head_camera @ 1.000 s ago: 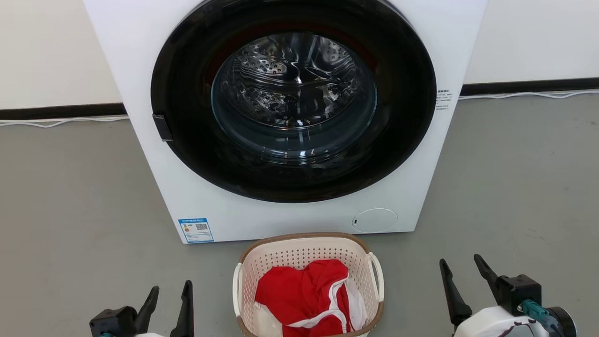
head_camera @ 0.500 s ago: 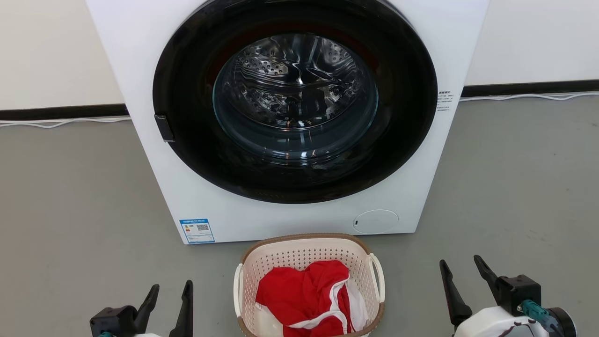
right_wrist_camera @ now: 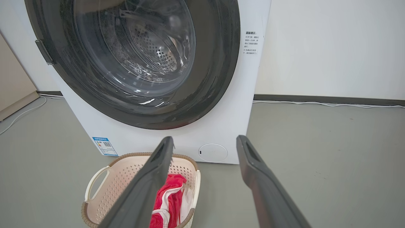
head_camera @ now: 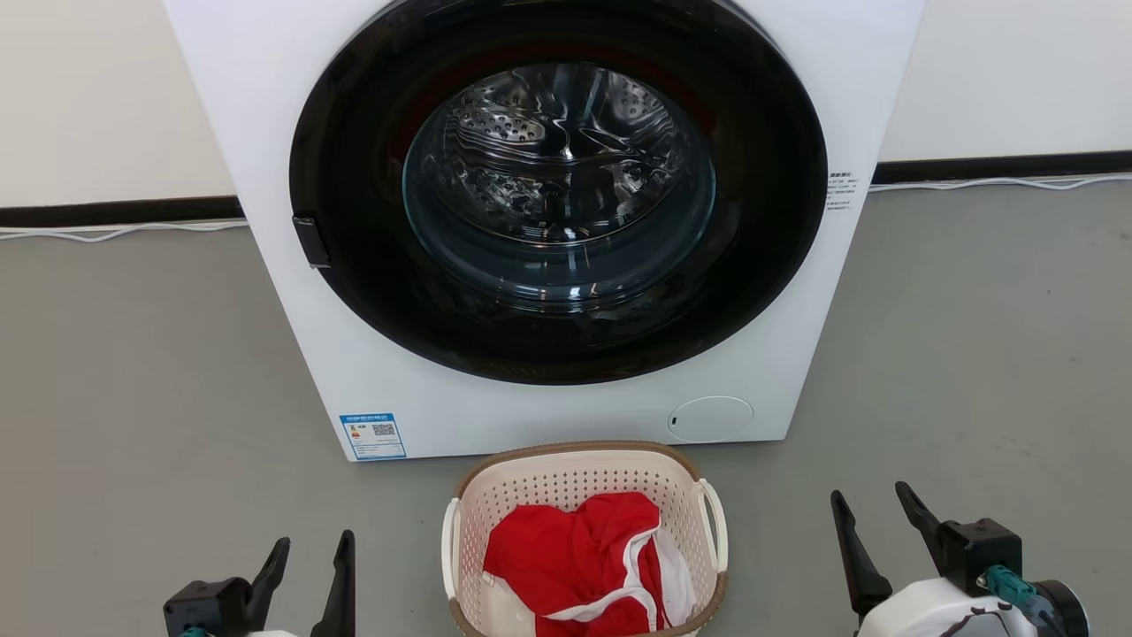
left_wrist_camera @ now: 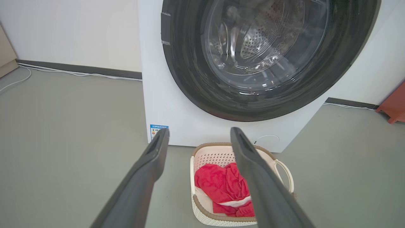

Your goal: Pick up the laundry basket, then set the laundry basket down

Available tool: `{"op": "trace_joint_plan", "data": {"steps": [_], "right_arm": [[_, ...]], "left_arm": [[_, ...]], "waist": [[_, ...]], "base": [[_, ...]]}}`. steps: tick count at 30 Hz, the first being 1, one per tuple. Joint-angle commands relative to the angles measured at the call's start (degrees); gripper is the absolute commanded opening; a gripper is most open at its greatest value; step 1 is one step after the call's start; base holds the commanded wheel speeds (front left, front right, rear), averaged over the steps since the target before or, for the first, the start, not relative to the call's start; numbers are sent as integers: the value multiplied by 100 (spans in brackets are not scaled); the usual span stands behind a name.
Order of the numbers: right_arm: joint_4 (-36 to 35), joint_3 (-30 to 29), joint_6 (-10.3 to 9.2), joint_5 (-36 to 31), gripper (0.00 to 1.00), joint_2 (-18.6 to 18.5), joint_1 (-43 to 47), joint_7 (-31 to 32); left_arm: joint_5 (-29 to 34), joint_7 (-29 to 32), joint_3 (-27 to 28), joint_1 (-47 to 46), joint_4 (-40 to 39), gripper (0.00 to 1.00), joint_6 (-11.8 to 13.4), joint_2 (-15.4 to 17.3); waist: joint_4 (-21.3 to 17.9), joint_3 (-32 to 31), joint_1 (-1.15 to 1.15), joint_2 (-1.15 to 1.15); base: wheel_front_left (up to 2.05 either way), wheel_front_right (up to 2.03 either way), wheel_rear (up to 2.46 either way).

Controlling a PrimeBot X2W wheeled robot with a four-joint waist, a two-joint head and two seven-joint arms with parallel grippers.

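Basket (head_camera: 566, 482) on the floor (head_camera: 133, 398), dead centre and close to us, just in front of the white washer (head_camera: 265, 133). It stands upright on its base, brown rim level, and neither hand is touching it. Inside we can see a red cloth (head_camera: 575, 557) with white trim, heaped toward the near side, while the perforated far wall is bare.

Over on the left, our left hand (head_camera: 314, 541) sits low at the near edge. Its fingers are spread wide with nothing between them, apart from the basket's left handle (head_camera: 449, 548). On the right, our right hand (head_camera: 868, 491) is the same: fingers spread, empty, and apart from the right handle (head_camera: 715, 522), with bare floor between.

Behind it all, the washer's round dark door (head_camera: 354, 292) faces us, and the steel drum (head_camera: 557, 168) shines through the glass. A blue label (head_camera: 372, 435) sits low on the washer's left corner, just left of the basket's far rim. Along each wrist we look past two parted fingers, with the basket ahead and below.
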Motion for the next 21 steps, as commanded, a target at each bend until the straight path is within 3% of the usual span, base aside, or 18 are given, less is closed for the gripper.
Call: {"op": "trace_joint_plan", "data": {"steps": [1,5,6,13,17,21], "right_arm": [[-108,121,36,-40,100,-18,-249,-10],[-110,121,36,-37,100,-18,-244,-3],[1,-2,0,-1,0,0,0,0],[289,-42,-4,174,0,21,144,59],[262,-57,-2,478,0,20,123,112],[230,-49,-1,706,0,19,121,130]], "left_arm": [[79,-14,190,-335,-145,100,40,127],[94,0,183,-333,-143,100,74,154],[35,36,-2,0,0,0,54,33],[-86,79,-20,97,267,0,30,-155],[-278,134,62,67,266,0,-27,-199],[-420,176,123,41,271,0,-69,-231]], "waist": [[-1,-4,0,0],[3,-10,0,0],[3,-10,0,0],[9,-6,1,0],[14,-7,13,0],[18,5,4,0]], "base": [[0,0,0],[0,0,0],[0,0,0],[0,0,0],[0,0,0],[0,0,0]]}}
